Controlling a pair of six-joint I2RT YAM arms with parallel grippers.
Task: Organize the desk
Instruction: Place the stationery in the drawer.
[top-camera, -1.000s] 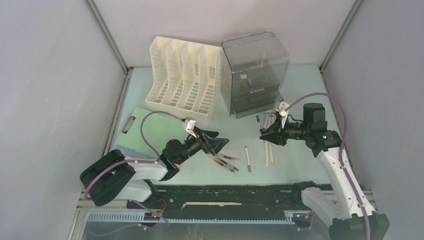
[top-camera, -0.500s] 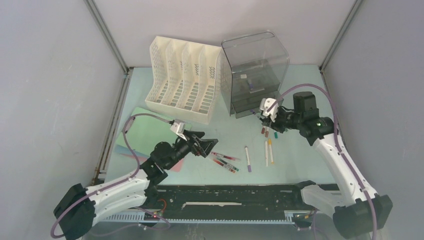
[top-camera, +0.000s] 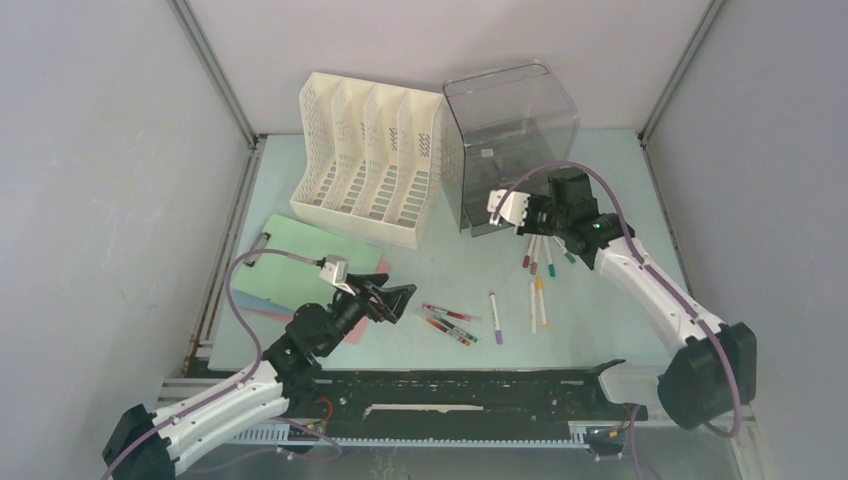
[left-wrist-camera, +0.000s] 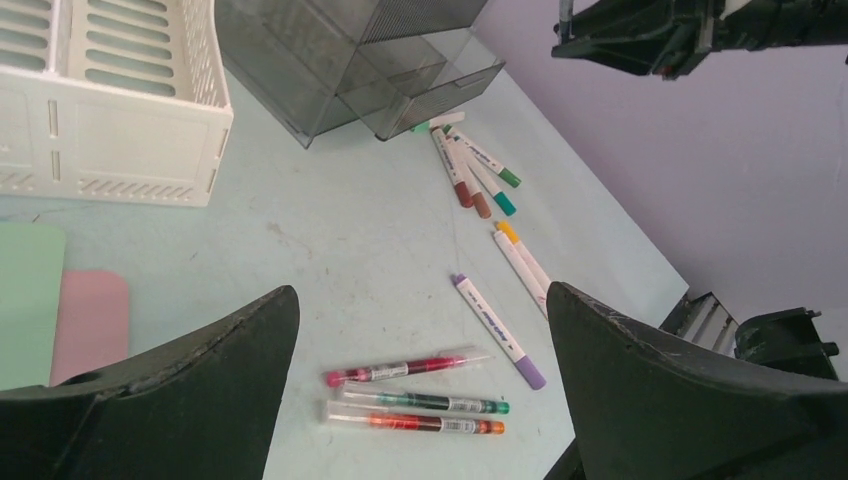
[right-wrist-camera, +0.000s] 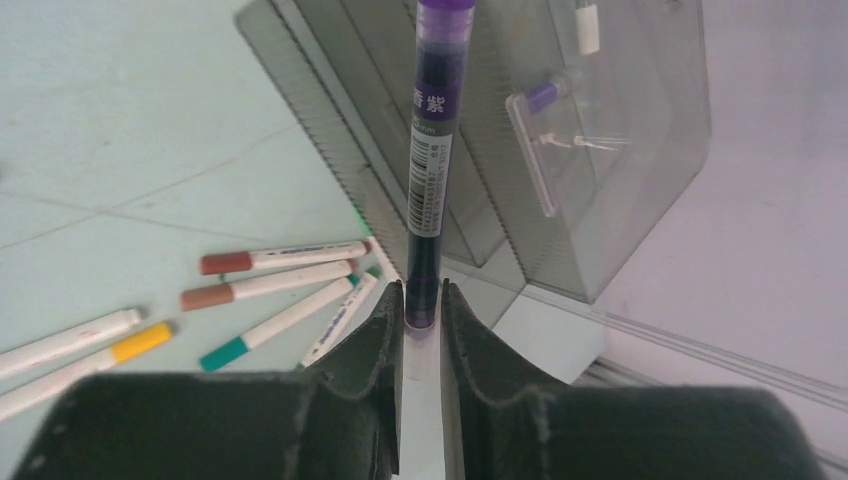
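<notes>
Pale mint-green and matte, the desk (top-camera: 455, 275) forms the floor of the enclosure, bounded by aluminium rails and grey walls. It lies below both grippers. The left gripper (left-wrist-camera: 420, 292) hangs over the near-left area with its jaws spread wide and nothing between them. The right gripper (right-wrist-camera: 422, 300) is raised over the far-right area, its jaws pinching a purple pen (right-wrist-camera: 430, 180) by one end. The barrel points toward the smoked grey drawer box (top-camera: 510, 140).

The top view gives the full layout: a white file rack (top-camera: 365, 160) beside the drawer box at the back, and a green clipboard (top-camera: 315, 250) at the left.

The left wrist view adds detail. Three clear-barrelled pens (left-wrist-camera: 415, 385) lie side by side on the desk, a purple-capped marker (left-wrist-camera: 497, 330) lies near them, and a pink sheet (left-wrist-camera: 90, 325) sits at the left.

Only the right wrist view shows the grip on the pen and its printed label. It also shows a cluster of markers (right-wrist-camera: 270, 285) on the desk just in front of the box. The surface carries faint scuffs and lines.
</notes>
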